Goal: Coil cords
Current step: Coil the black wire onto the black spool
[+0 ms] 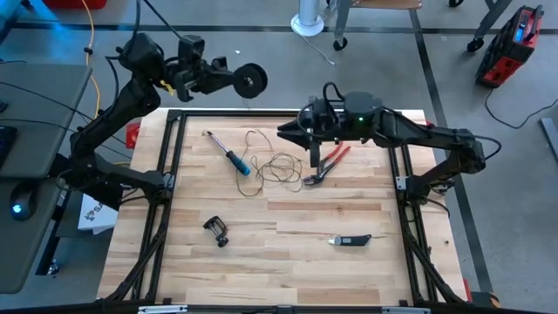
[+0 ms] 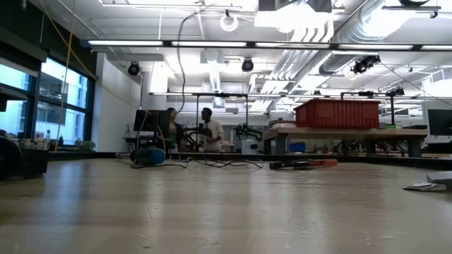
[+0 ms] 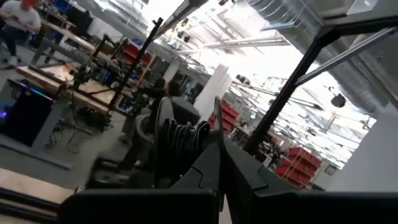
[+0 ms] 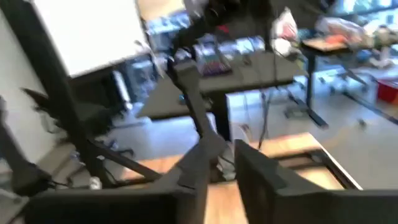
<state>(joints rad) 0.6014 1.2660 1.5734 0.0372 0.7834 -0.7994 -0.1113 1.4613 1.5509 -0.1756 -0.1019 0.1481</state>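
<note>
The left gripper (image 1: 228, 80) is clamping the reel (image 1: 251, 80) beyond the table's far edge, the right gripper (image 1: 286, 129) is parting slightly, empty, while the limp, tangle-prone cord (image 1: 272, 166) is lying mid-table, probably best pinched at a loose end.

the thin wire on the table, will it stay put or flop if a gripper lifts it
Likely floppy: the thin wire lies in loose, tangled loops on the table. It probably drags and snags, since it lies close to the screwdriver and red pliers. It looks very light.
</note>
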